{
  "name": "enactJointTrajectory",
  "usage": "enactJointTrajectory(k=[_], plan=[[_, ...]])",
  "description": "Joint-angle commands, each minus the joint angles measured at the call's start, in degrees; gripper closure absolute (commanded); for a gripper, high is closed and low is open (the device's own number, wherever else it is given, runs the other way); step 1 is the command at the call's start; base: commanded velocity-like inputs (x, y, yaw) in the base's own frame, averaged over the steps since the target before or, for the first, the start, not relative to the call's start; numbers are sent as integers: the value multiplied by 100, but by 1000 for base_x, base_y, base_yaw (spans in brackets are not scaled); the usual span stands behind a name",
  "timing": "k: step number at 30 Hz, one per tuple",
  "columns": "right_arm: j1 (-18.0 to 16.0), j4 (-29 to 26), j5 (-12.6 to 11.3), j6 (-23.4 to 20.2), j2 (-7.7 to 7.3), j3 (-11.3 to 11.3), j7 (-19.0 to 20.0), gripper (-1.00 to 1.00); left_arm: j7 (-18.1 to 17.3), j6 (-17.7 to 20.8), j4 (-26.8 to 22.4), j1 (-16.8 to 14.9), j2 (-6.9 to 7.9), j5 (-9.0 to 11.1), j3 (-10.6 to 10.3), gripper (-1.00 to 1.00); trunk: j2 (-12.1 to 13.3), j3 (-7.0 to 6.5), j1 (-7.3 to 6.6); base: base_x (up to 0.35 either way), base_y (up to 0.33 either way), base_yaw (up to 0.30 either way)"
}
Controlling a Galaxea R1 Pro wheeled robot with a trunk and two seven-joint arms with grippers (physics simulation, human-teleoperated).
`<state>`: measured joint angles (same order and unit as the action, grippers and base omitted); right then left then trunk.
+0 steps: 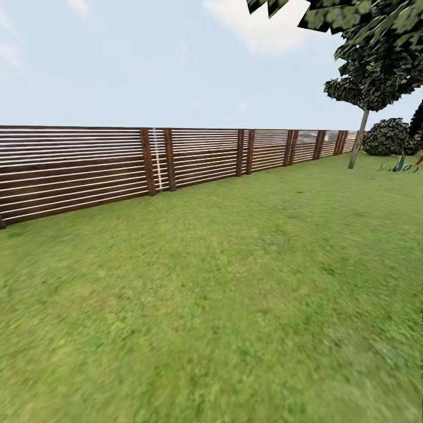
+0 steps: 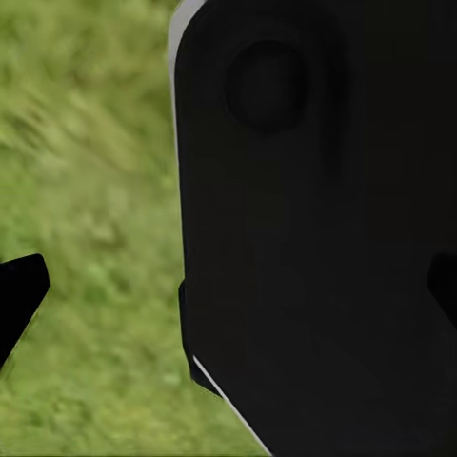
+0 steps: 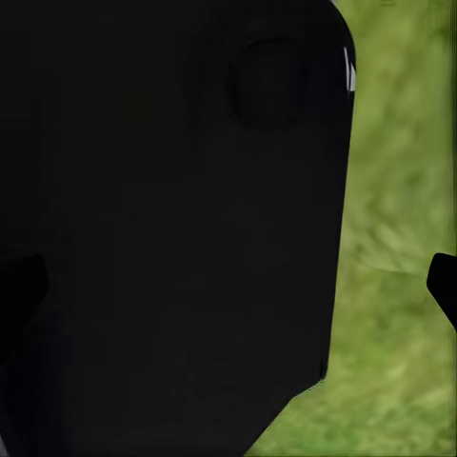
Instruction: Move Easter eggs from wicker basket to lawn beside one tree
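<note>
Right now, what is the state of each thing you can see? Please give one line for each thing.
Lawn: flat green grass, nothing lying on the stretch in the head view.
Fence: upright, runs unbroken along the lawn's far edge.
Thin tree: standing, trunk leaning a little.
Bush: standing near the fence's far end.
Left fingers: apart, nothing between them.
Right fingers: apart, nothing between them.

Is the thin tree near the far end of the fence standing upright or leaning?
Leaning. In the head view, the thin trunk rises at a slant from the lawn, beside the fence.
</note>
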<state>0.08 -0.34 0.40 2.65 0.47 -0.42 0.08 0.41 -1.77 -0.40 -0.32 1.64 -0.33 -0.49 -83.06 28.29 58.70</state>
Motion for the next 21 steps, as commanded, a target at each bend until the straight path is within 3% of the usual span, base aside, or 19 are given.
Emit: enactJointTrajectory(k=[1,21], plan=[[1,-3,0,15,2,-4,1,-100,7,-34,4,-3,1,-6,-8,-100,-2,5,3,326,0,-124],[1,-15,32,12,-22,0,1,-100,-1,-56,4,-2,30,-13,-23,-100,-2,5,3,331,0,-19]])
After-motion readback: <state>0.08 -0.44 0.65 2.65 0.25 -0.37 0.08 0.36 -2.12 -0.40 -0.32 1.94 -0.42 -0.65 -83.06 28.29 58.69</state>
